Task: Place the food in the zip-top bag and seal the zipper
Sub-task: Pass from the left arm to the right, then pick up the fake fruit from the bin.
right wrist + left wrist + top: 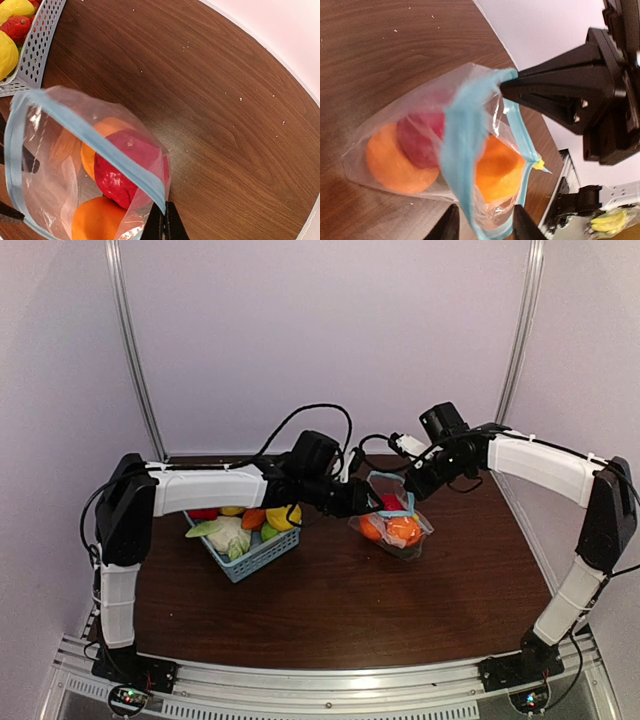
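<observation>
The zip-top bag (393,523) lies at the table's middle with its mouth lifted. It holds two orange fruits (395,160) and a red one (125,170). Its zipper (462,135) is a light-blue strip and the mouth gapes open. My right gripper (164,222) is shut on one end of the zipper, and it also shows in the top view (412,490). My left gripper (485,227) is open, its fingers standing on either side of the bag's other end; it also shows in the top view (362,498). More food (232,530) sits in the basket.
The light-blue lattice basket (262,555) stands left of the bag, under my left forearm, with yellow, red, orange and green leafy toys in it. Its white-looking rim (37,47) shows at the right wrist view's top left. Walls enclose the back and sides.
</observation>
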You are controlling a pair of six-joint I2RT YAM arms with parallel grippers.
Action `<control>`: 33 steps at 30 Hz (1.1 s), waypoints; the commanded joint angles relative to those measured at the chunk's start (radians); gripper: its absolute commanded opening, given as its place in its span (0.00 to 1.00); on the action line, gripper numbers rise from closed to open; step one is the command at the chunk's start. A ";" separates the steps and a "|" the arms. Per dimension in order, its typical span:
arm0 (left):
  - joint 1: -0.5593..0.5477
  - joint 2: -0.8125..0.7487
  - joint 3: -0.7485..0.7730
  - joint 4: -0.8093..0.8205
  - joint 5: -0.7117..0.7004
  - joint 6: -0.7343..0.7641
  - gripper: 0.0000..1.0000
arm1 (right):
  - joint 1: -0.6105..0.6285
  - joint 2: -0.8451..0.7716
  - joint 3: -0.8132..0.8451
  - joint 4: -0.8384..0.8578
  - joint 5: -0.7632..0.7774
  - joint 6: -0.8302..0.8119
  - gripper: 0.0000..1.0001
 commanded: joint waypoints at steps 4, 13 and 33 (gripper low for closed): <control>0.009 -0.144 0.048 -0.241 -0.196 0.236 0.75 | -0.025 -0.023 0.003 -0.001 -0.018 0.015 0.00; 0.101 -0.377 -0.079 -0.532 -0.532 0.461 0.82 | -0.029 -0.041 -0.014 0.006 -0.029 0.012 0.00; 0.289 -0.322 -0.217 -0.582 -0.407 0.952 0.58 | -0.031 -0.070 -0.040 0.012 -0.074 0.015 0.00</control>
